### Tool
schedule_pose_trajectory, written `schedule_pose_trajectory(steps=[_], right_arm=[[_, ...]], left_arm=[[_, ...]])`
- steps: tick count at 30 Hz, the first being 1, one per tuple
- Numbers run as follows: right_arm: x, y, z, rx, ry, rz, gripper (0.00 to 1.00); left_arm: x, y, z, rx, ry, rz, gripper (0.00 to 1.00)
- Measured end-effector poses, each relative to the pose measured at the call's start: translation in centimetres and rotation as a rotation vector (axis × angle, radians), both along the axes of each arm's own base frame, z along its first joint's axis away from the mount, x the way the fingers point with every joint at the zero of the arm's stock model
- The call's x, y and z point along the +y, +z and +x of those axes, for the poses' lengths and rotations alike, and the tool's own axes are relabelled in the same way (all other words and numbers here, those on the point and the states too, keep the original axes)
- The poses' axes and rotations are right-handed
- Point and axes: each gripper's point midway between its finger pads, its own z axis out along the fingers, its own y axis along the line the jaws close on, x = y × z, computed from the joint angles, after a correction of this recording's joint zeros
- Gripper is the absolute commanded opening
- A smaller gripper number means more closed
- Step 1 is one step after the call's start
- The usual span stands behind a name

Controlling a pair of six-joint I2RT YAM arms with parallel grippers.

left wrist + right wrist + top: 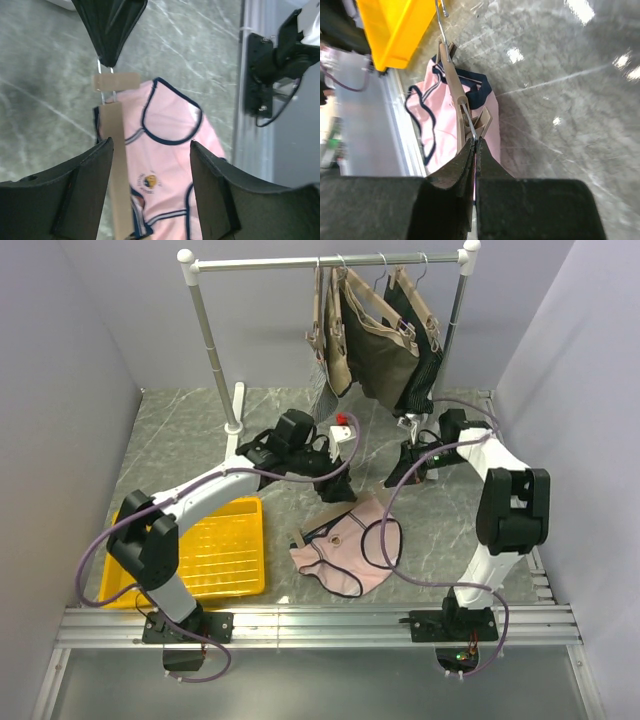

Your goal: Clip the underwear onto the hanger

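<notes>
Pink against the grey marbled table (200,440), the navy-edged briefs (167,145) lie beneath the slim tan bar hanger (113,150), whose wire our right gripper (475,143) pinches to steady it, we judge, while our left gripper (150,144) hovers spread above.

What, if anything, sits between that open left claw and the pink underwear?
The tan bar hanger, in part. The open left gripper hangs above the underwear; only the hanger lies along one edge, its clip end pinched by the right gripper.
</notes>
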Motion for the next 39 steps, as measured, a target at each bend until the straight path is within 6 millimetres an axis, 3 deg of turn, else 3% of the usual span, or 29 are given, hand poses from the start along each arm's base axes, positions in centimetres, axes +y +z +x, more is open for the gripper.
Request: schedule_pose_trajectory(steps=[8, 16, 23, 29, 32, 39], right_arm=[[1.1, 2.4, -1.4, -0.216, 0.095, -0.045, 0.00], [1.7, 1.6, -2.1, -0.238, 0.141, -0.074, 0.00], [1.1, 0.8, -2.5, -0.262, 0.145, -0.115, 0.00], [0.7, 1.3, -3.3, -0.327, 0.156, -0.143, 0.00], [0.5, 1.4, -3.4, -0.343, 0.151, -0.155, 0.00], [0.6, 0.2, -3.3, -0.372, 0.152, -0.179, 0.00]], left_arm=[[-0.9, -1.6, 0.2, 0.137, -0.030, -0.005, 0.69], [-2.2, -2.1, 1.4, 0.167, -0.045, -0.020, 0.65], [-0.8, -4.3, 2.1, 0.182, 0.015, -0.008, 0.56], [0.5, -6.0, 3.5, 0.129, 0.077, 0.051, 0.44], [0.8, -6.1, 3.6, 0.092, 0.066, 0.052, 0.50], [1.7, -4.9, 1.0, 0.042, -0.039, 0.011, 0.65]])
